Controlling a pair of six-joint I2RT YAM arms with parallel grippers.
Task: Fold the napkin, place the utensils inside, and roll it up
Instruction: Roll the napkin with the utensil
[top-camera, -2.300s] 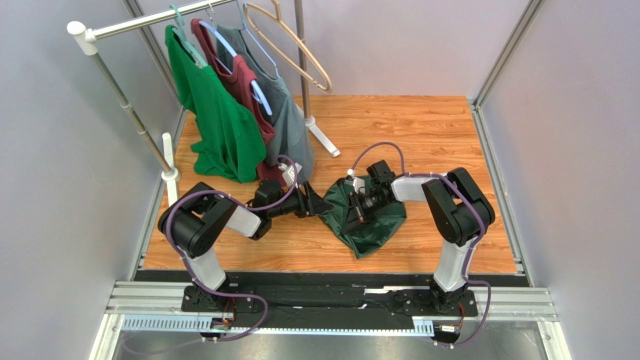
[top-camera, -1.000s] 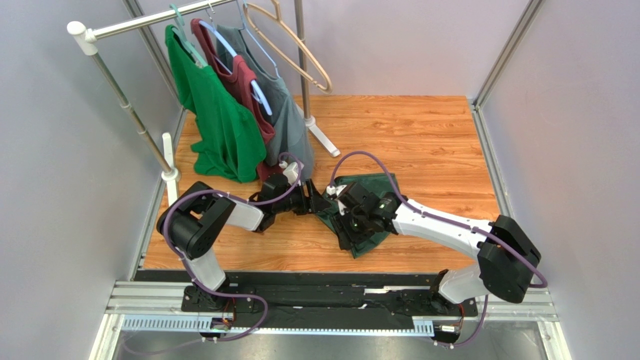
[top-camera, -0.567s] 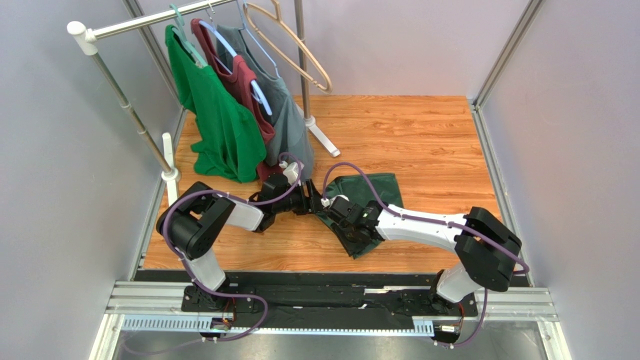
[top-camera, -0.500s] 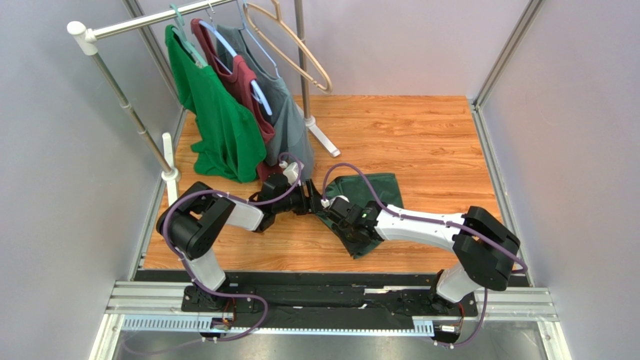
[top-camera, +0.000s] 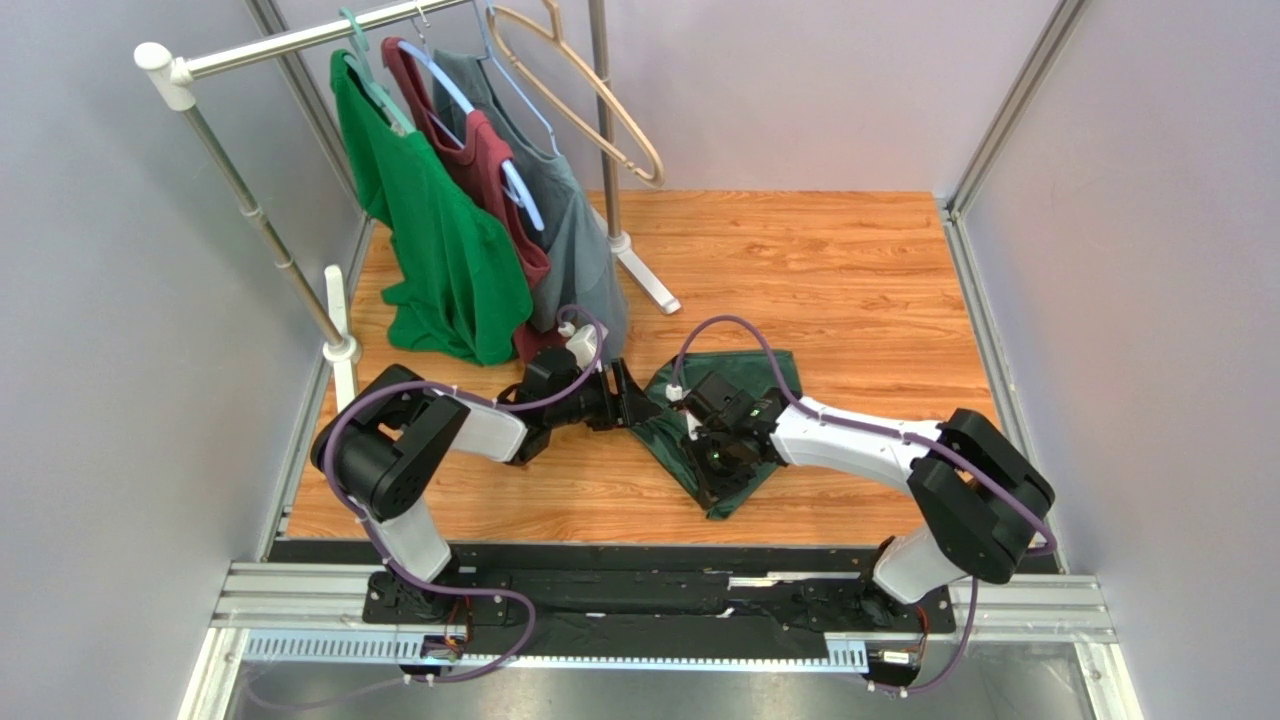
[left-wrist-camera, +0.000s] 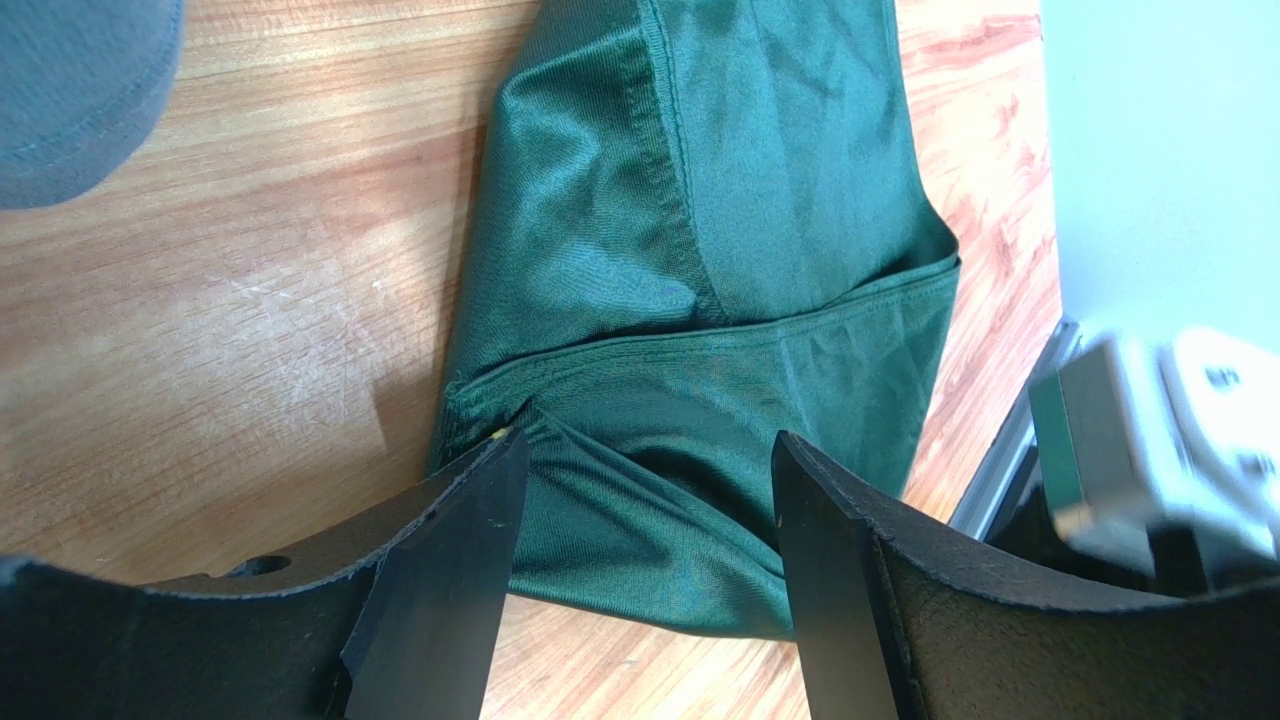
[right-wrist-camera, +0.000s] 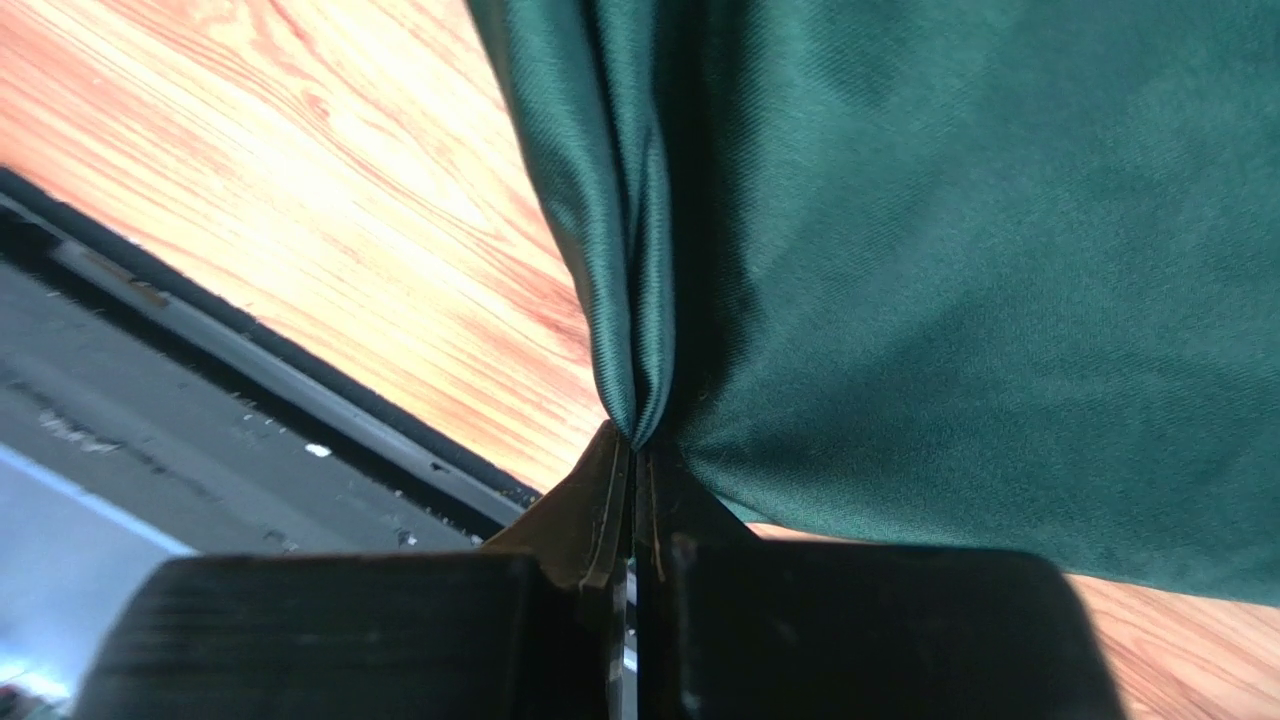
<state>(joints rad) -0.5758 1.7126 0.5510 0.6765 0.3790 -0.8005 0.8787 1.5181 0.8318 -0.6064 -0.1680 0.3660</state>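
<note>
The napkin (top-camera: 718, 492), a dark green cloth, lies bunched on the wooden table (top-camera: 842, 270) between the two arms. My right gripper (top-camera: 718, 447) is at its near corner. In the right wrist view the right gripper (right-wrist-camera: 636, 450) is shut on a pinched fold of the napkin (right-wrist-camera: 932, 225), and the cloth is drawn into a ridge at the tips. My left gripper (top-camera: 631, 405) sits at the napkin's left corner. In the left wrist view the left gripper (left-wrist-camera: 649, 450) stands open, with the napkin (left-wrist-camera: 721, 225) lying between and beyond the fingertips. The utensils are out of view.
A clothes rack at the back left holds a bright green shirt (top-camera: 436, 255), a maroon shirt (top-camera: 489, 165), a grey-green shirt (top-camera: 579, 255) and an empty hanger (top-camera: 586, 90). Its foot (top-camera: 646, 278) rests on the wood. The black metal rail (right-wrist-camera: 226, 390) runs along the near edge.
The right gripper has shut on a fold of the napkin and drawn back slightly to the right. The left arm has stayed put, still open.
</note>
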